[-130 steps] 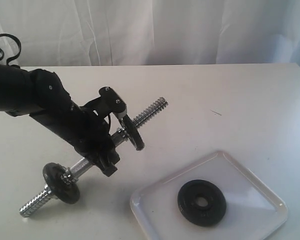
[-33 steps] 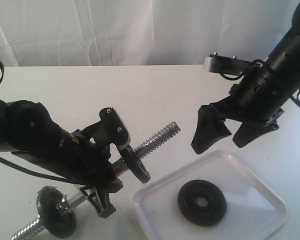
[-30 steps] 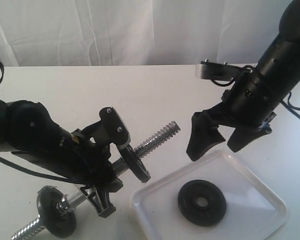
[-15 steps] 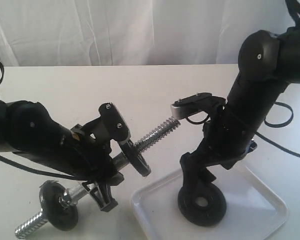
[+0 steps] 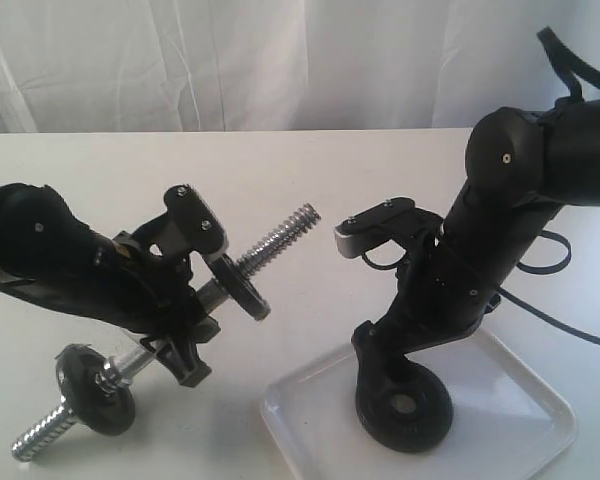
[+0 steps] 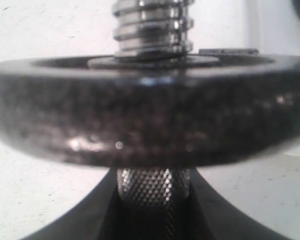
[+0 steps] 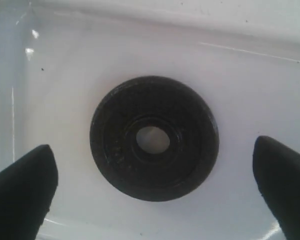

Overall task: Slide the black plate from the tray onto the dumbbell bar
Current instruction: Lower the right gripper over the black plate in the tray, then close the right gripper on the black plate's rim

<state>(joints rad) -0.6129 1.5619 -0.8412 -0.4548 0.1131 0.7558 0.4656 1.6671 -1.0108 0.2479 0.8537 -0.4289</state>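
Note:
The black plate (image 5: 405, 405) lies flat in the white tray (image 5: 525, 400). My right gripper (image 5: 400, 372) hangs low over it, open. In the right wrist view its fingertips (image 7: 22, 185) stand either side of the black plate (image 7: 154, 137), clear of the rim, above the tray (image 7: 65, 75) floor. My left gripper (image 5: 185, 325) is shut on the knurled middle of the dumbbell bar (image 5: 280, 235), holding it tilted, with one threaded end pointing up towards the right arm. The left wrist view shows the left gripper (image 6: 152, 215) clamped on the dumbbell bar (image 6: 152, 185).
Two more black discs sit on the bar: one (image 5: 235, 285) just past my left gripper, filling the left wrist view (image 6: 150, 125), and one (image 5: 95, 375) near the low end. That low threaded end (image 5: 35, 432) is near the white table (image 5: 330, 170).
The right arm has come down from above the tray until its open fingers straddle the black plate. The left arm has shifted the bar left and a little up.

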